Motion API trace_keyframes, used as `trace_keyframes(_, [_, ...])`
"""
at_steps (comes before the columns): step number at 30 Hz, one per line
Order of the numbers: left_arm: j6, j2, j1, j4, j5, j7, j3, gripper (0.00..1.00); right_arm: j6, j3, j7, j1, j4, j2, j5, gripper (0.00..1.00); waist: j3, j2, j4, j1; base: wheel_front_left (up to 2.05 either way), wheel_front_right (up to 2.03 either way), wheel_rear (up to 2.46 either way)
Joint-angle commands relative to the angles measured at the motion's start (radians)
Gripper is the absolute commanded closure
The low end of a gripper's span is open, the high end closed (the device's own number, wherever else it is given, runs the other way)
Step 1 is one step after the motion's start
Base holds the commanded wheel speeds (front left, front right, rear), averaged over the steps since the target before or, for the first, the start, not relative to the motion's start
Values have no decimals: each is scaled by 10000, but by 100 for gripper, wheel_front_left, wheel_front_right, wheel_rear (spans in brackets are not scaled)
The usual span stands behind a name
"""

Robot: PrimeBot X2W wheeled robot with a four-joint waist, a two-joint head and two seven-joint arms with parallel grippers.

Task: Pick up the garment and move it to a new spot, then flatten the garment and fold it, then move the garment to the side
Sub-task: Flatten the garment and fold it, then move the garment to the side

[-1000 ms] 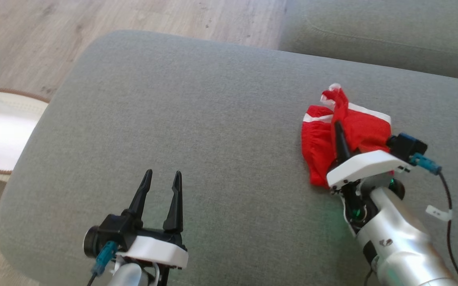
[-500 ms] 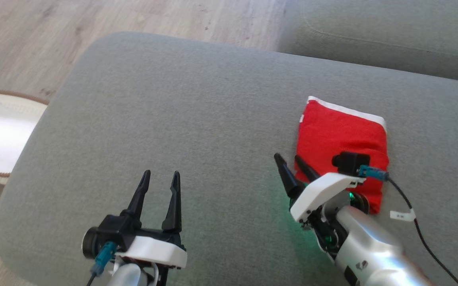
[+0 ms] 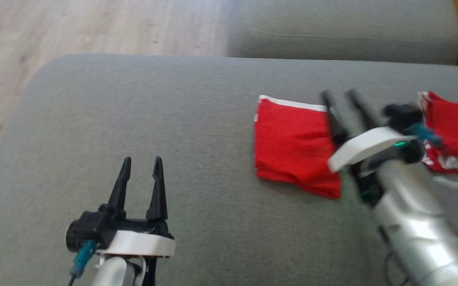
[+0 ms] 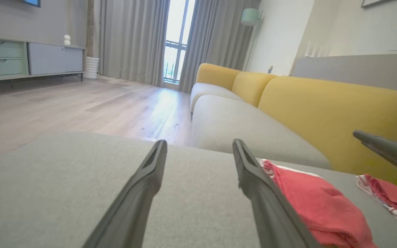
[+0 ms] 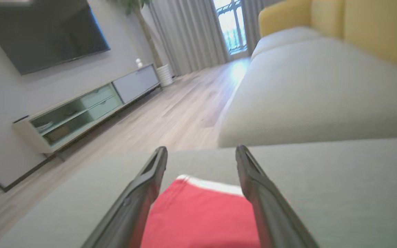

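Folded garment (image 3: 292, 151) sits centre-right; right gripper (image 3: 337, 93), spread and empty, hovers at its right edge, likely to shift it aside. Left gripper (image 3: 142, 159) idles agape, lower left.

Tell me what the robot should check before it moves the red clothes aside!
1. Garment folded flat: ok.
2. Right fingers open: ok.
3. Right fingers gripping garment: not ok, nothing held.
4. Left fingers away from garment: ok.
5. Bare cushion on its left: ok.
6. Garment's right edge: cannot tell, the arm hides it.
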Motion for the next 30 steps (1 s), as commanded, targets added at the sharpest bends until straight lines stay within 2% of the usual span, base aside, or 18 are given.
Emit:
trace_keyframes(1, [-32, 33, -339, -408, -37, -51, 361, 0, 67, -224, -130, 129, -510, -87, -393, 0, -8, 0, -334, 0, 0, 0, 0])
trace_keyframes(4, [-82, 33, -387, -774, -64, -51, 471, 0, 67, -1597, -132, 1065, -1769, -308, -2069, 0, 27, 0, -660, 0, 0, 0, 0])
trace_keyframes(9, [-136, 33, -368, -1163, -97, -51, 618, 0, 67, -3438, -134, 2869, -3601, 149, -3979, 0, 32, 0, -1131, 0, 0, 0, 0])
trace_keyframes(13, [-162, 33, -254, -1139, -54, -51, 599, 0, 67, -4317, -128, 3882, -4613, 546, -4901, 0, 33, 0, -1411, 0, 0, 0, 0])
trace_keyframes(16, [-188, 33, -95, -932, 88, -51, 578, 0, 67, -4581, -63, 4553, -5246, 692, -5382, 0, 7, 0, -1557, 0, 0, 0, 0])
trace_keyframes(23, [-164, 33, 74, -818, 86, -51, 663, 0, 67, -4413, 113, 5000, -5713, 711, -4989, 0, 0, 0, -1569, 0, 0, 0, 0])
trace_keyframes(30, [-190, 33, -101, -878, 88, -51, 564, 0, 67, -4697, 353, 4875, -5921, 713, -4618, 0, 224, 0, -1339, 0, 0, 0, 0])
